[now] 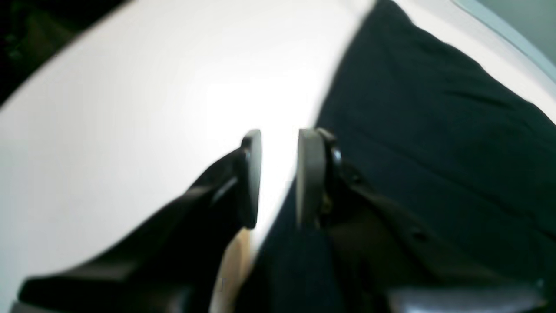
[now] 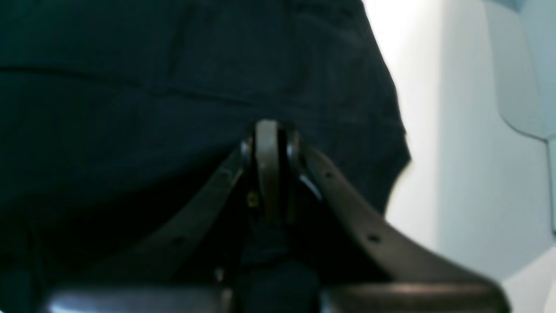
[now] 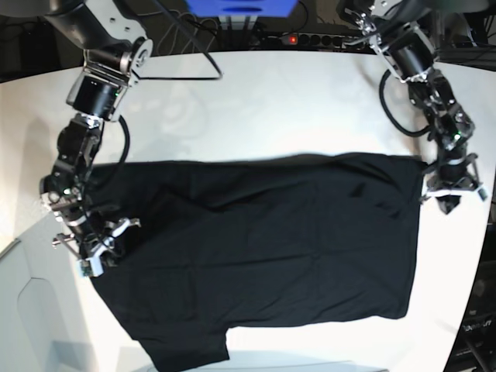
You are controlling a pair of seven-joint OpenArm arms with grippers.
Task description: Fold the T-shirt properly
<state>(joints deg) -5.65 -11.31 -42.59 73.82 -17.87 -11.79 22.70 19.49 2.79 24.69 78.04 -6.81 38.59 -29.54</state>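
Observation:
The black T-shirt point(image 3: 271, 248) lies spread out flat on the white table point(image 3: 271, 101), with one sleeve at the front left. No print shows. My left gripper point(image 3: 450, 199) is at the shirt's right edge; in the left wrist view it point(image 1: 281, 174) is open, with bare table between the fingers and one finger point(image 1: 310, 174) over the shirt's edge point(image 1: 434, 130). My right gripper point(image 3: 97, 249) is at the shirt's left edge; in the right wrist view it point(image 2: 273, 169) is shut, with black cloth point(image 2: 130, 87) around and below the pads.
A blue box point(image 3: 240, 6), a power strip point(image 3: 310, 37) and cables point(image 3: 186, 54) lie along the table's back edge. A pale grey panel point(image 3: 31, 310) sits at the front left. The table's right edge runs close behind my left gripper.

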